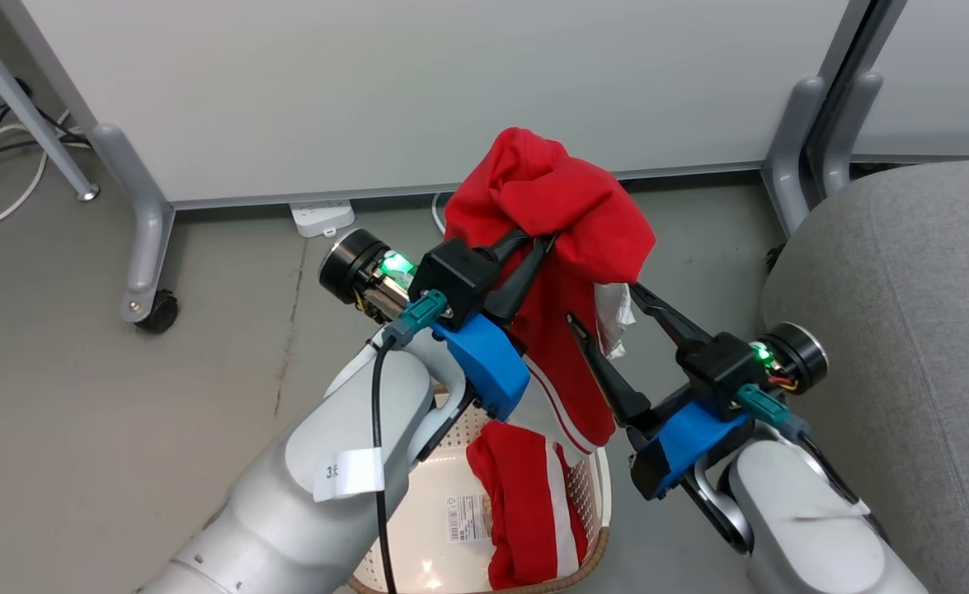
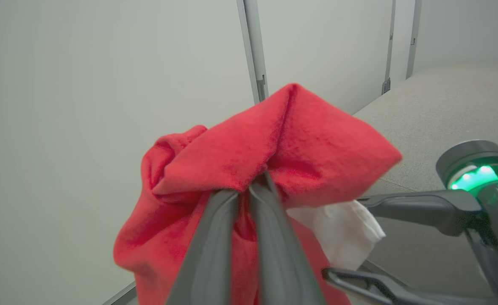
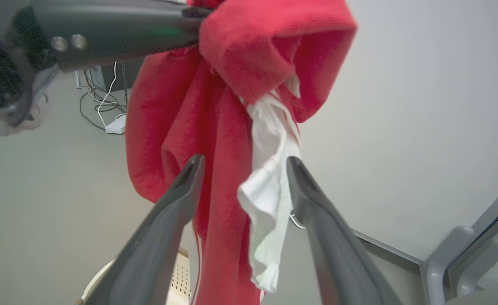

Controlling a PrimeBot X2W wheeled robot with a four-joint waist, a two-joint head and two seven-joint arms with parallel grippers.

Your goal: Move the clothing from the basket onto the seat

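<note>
Left claw (image 1: 538, 243) pinches raised garment (image 1: 550, 190), frame centre; right claw (image 1: 602, 304) spread about it. Second garment (image 1: 525, 503) in basket (image 1: 418, 511) below; neither on seat (image 1: 905, 289).

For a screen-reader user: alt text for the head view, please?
The left pincer is shut on a soft red fabric garment held above the oval cream perforated plastic basket, where a second red garment with a white band lies. The open right pincer flanks its hanging folds; the grey upholstered seat is at right.
</note>
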